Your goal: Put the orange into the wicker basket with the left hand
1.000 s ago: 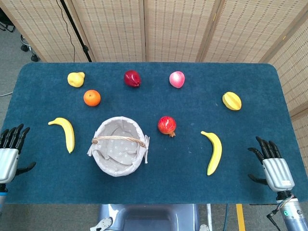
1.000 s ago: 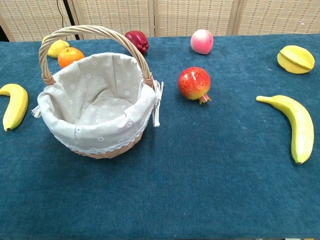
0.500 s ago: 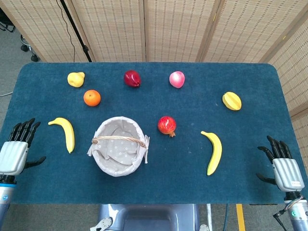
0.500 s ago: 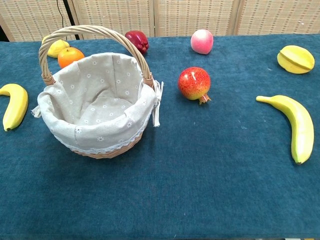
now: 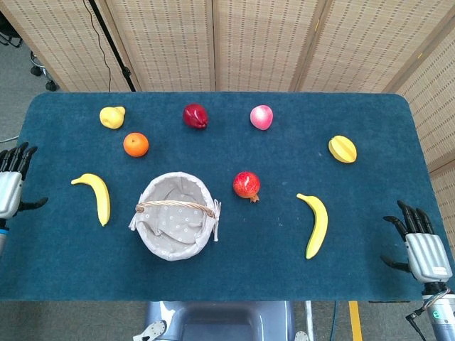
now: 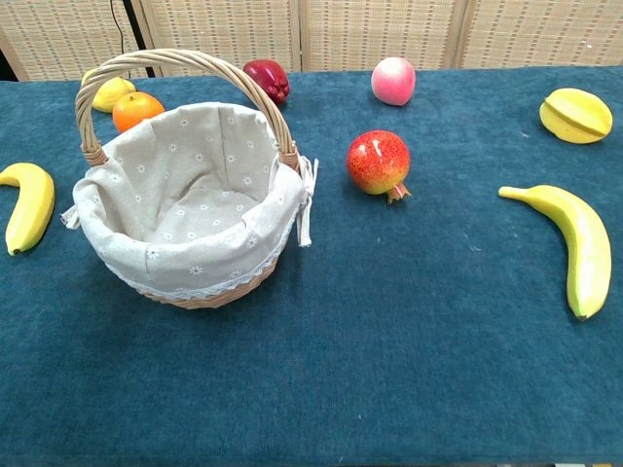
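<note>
The orange lies on the blue table, back left of the wicker basket; the chest view shows the orange just behind the basket's handle. The cloth-lined basket holds nothing. At the table's left edge my left hand hangs with fingers spread, holding nothing, far left of the orange. My right hand sits at the front right corner, fingers apart and empty. Neither hand shows in the chest view.
Around the basket lie a banana to its left, a pomegranate and a second banana to its right. Along the back are a yellow pear, dark red apple, pink peach and starfruit.
My left hand has moved away from me along the table's left edge. My right hand has drawn back slightly toward the front right corner. The fruit and basket stay put.
</note>
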